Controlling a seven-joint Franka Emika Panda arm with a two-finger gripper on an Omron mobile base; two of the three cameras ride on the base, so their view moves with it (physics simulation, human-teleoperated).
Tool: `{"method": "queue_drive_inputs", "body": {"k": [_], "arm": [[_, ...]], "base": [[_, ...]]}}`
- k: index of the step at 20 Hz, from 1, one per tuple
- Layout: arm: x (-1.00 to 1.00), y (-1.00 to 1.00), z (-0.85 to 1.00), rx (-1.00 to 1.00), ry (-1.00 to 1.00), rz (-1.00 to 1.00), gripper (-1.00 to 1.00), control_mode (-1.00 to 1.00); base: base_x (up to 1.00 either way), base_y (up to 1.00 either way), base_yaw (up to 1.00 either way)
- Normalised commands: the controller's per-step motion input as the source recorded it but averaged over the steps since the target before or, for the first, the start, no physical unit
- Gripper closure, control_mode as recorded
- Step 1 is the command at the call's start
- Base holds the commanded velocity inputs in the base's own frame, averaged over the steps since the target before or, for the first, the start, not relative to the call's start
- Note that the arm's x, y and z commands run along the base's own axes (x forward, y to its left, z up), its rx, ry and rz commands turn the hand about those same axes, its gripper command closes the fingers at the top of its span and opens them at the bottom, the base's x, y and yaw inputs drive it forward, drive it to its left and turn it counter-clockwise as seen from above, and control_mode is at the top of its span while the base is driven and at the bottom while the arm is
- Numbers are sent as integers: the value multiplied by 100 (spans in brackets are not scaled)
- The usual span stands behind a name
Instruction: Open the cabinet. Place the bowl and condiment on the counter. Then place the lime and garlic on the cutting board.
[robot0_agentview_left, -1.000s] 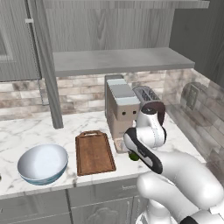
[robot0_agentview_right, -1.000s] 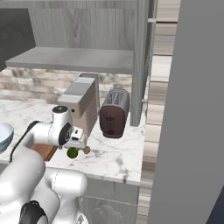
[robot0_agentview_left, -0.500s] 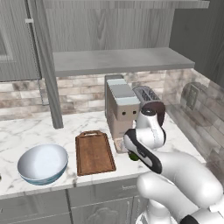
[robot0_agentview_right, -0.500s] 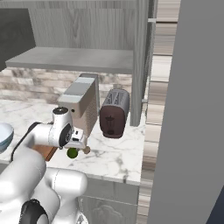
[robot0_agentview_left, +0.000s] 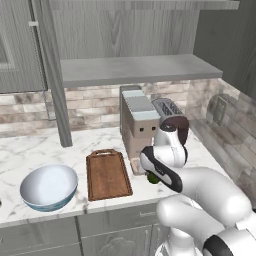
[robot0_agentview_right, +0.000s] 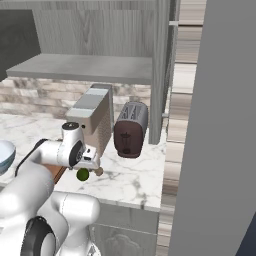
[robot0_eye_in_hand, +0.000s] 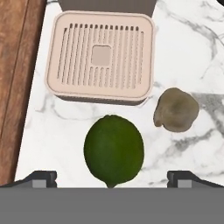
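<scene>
I'm looking at a grey kitchen with a brick backsplash and a white marble tabletop. Above it the cabinet stands open, and its grey shelf carries nothing that I can see. The bowl sits on the tabletop at the left, near the front edge, white inside and holding nothing. Just to its right lies the cutting board, bare, with its loop handle toward the wall. Right of the board stands a pale boxy appliance, and to the right of that a dark toaster. My claw hangs low over the tabletop in front of the boxy appliance, its fingers spread wide with nothing held between them. In the hand view the lime lies on the marble directly between the two fingertips, apart from both. The garlic rests near the lime, on the side away from the board, and they do not touch. Both lie off the board, on the marble in front of the appliance's vented base. The right base view shows the lime just under the claw.
</scene>
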Motion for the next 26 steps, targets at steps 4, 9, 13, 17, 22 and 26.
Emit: {"method": "queue_drive_inputs", "body": {"k": [4, 9, 13, 17, 22, 26], "arm": [[0, 0, -12, 0, -1, 0, -100, -100], [0, 0, -16, 0, -1, -1, -100, -100], [0, 0, -14, 0, 0, 0, -100, -100], [0, 0, -13, 0, 0, -1, -100, -100], [0, 0, -14, 0, 0, -1, -100, -100], [-7, 0, -11, 0, 0, 0, -100, -100]], "base": [[0, 0, 0], [0, 0, 0], [0, 0, 0], [0, 0, 0], [0, 0, 0], [0, 0, 0]]}}
